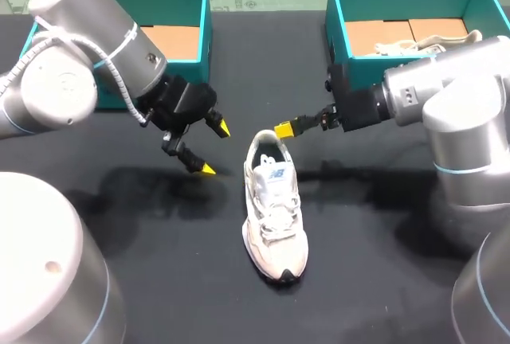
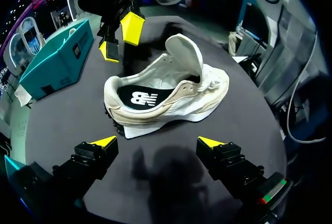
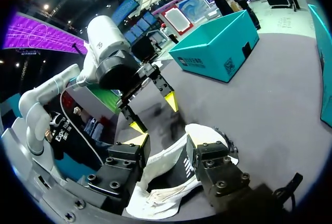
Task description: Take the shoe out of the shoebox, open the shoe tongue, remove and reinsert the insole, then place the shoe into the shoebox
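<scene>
A white sneaker [image 1: 275, 205] lies upright on the black table, heel toward the boxes. In the left wrist view the sneaker [image 2: 171, 97] has its tongue [image 2: 185, 53] raised, and the black insole [image 2: 139, 98] shows inside. My left gripper [image 1: 215, 148] hovers open just left of the heel, its tips [image 2: 157, 142] spread wide short of the shoe's side. My right gripper [image 1: 284, 130] stands open right above the heel, holding nothing. From its own wrist view the fingers [image 3: 168, 149] straddle the shoe's opening [image 3: 171, 169] from above.
Two teal shoeboxes stand at the back: one behind my left arm [image 1: 179, 9], one at the right [image 1: 406, 1] with cardboard and a beige shoe [image 1: 434, 41] inside. The left box [image 3: 215, 47] also shows beyond my left gripper [image 3: 154, 114].
</scene>
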Controlling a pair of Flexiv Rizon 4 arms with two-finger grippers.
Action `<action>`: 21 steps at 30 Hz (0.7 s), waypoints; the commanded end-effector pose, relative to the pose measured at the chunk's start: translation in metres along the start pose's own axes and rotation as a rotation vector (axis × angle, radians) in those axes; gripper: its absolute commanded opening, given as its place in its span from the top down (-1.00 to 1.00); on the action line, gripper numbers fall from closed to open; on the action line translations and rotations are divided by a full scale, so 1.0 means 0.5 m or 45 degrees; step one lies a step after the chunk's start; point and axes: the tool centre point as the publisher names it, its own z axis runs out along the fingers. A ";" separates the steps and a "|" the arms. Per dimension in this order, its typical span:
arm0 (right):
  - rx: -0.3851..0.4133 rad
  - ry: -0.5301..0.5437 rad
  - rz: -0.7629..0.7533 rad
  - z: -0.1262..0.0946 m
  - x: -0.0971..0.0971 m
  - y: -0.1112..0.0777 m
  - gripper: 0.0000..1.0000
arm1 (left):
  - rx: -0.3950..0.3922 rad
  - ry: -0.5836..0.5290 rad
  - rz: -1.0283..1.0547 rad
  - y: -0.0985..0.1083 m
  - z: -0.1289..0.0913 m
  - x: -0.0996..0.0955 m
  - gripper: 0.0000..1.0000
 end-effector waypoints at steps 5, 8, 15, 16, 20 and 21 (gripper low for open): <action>0.141 -0.159 0.051 -0.041 0.019 0.038 0.03 | -0.039 0.069 0.078 0.017 -0.078 0.002 -1.00; 0.190 -0.187 0.068 -0.052 0.017 0.050 0.03 | -0.030 0.106 0.115 0.027 -0.100 -0.001 -1.00; 0.356 -0.366 0.182 -0.078 -0.001 0.073 0.05 | -0.057 0.180 0.174 0.039 -0.143 -0.009 -1.00; 0.374 -0.393 0.202 -0.083 -0.005 0.076 0.05 | -0.060 0.185 0.177 0.042 -0.149 -0.012 -1.00; 0.416 -0.490 0.262 -0.103 -0.013 0.087 0.06 | -0.079 0.214 0.184 0.054 -0.170 -0.019 -1.00; 0.422 -0.502 0.270 -0.106 -0.013 0.090 0.06 | -0.080 0.218 0.187 0.056 -0.177 -0.019 -1.00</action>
